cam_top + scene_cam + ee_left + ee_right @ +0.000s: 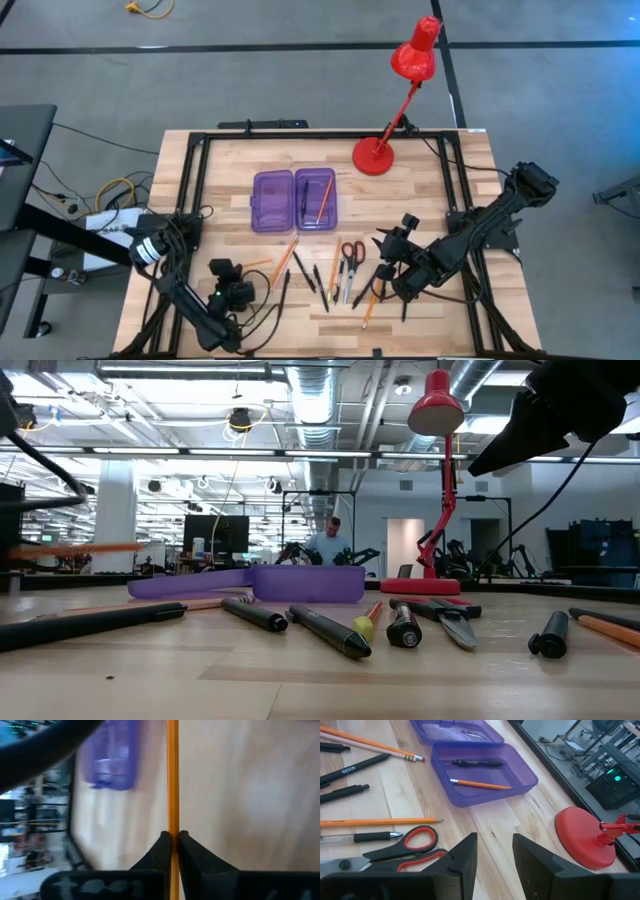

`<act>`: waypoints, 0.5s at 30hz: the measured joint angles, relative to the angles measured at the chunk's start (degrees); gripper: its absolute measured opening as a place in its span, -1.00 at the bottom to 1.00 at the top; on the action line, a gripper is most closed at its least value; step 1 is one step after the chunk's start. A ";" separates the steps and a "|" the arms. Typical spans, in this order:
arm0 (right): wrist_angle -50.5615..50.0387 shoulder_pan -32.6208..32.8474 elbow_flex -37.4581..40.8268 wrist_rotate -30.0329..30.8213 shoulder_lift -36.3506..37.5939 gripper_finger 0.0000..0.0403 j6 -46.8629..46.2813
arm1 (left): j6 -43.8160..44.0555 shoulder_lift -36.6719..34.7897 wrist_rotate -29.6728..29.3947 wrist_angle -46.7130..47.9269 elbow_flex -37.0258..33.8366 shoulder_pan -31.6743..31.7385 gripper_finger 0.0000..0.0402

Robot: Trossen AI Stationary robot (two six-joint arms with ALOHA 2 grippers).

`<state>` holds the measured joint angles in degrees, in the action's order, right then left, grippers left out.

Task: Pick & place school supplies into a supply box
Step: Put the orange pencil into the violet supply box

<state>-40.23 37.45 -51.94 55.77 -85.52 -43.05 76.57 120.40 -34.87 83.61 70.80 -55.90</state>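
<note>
The purple case [293, 200] lies open on the table, a pen [472, 763] and an orange pencil [480, 784] in its right half. Near of it lie loose pencils and pens [320, 275] and red-handled scissors [350, 252]. My left gripper [232, 280] is at the table's near left, shut on an orange pencil [258, 265]. My right gripper [392, 245] stands open just right of the scissors [405, 847], touching nothing; its fingertips [495, 850] point toward the case [480, 770]. My left gripper [172, 837] pinches the orange pencil [172, 827] between its two fingertips, partway along the shaft. The pencil runs along the fingers and sticks out forward past their tips, toward the case [112, 755]. In the low view the pencil [70, 547] shows roughly level, above the tabletop.
A red desk lamp stands with its base [373, 155] at the far right of the case; the base [585, 835] is close ahead of my right gripper. Black frame rails [190, 190] run along the table's sides. Bare wood lies left of the case.
</note>
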 joint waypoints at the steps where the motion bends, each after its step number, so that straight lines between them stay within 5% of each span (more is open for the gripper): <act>1: 0.00 0.00 0.00 -0.01 -0.01 -0.41 -0.01 | 0.74 0.00 -0.02 0.55 0.25 -0.04 -1.00; 15: 0.02 -0.07 0.00 0.04 -0.02 -0.41 0.02 | 3.03 -0.07 -9.11 3.00 0.47 3.15 -1.00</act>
<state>-40.21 37.39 -51.94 55.81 -85.54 -43.02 79.60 120.33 -43.98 86.61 71.26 -52.75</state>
